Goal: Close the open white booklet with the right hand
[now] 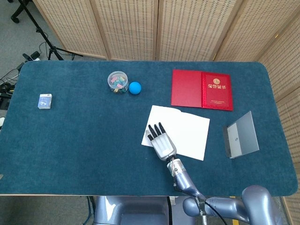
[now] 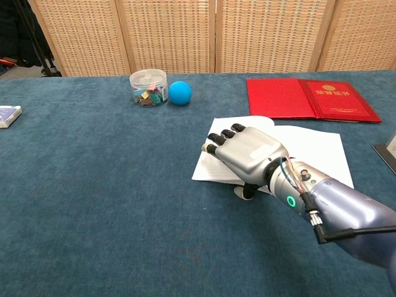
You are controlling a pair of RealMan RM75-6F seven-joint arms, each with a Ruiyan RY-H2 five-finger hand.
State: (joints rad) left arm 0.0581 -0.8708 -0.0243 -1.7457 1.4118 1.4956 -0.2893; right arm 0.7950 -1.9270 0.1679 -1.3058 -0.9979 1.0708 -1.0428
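Note:
The open white booklet (image 1: 186, 129) (image 2: 309, 143) lies flat on the blue table, right of centre. My right hand (image 1: 160, 142) (image 2: 245, 153) lies palm down over the booklet's near left part, with fingers stretched out and pointing away from me. Nothing is held in it. In the chest view the thumb reaches down to the cloth just in front of the booklet's near edge. The hand hides that part of the page. My left hand is out of sight in both views.
An open red certificate folder (image 1: 201, 89) (image 2: 309, 98) lies beyond the booklet. A clear jar of small coloured pieces (image 1: 117, 82) (image 2: 148, 87) and a blue ball (image 1: 135, 87) (image 2: 180, 93) sit at the back left. A small blue box (image 1: 45, 101) lies far left, a grey open case (image 1: 240, 135) at the right.

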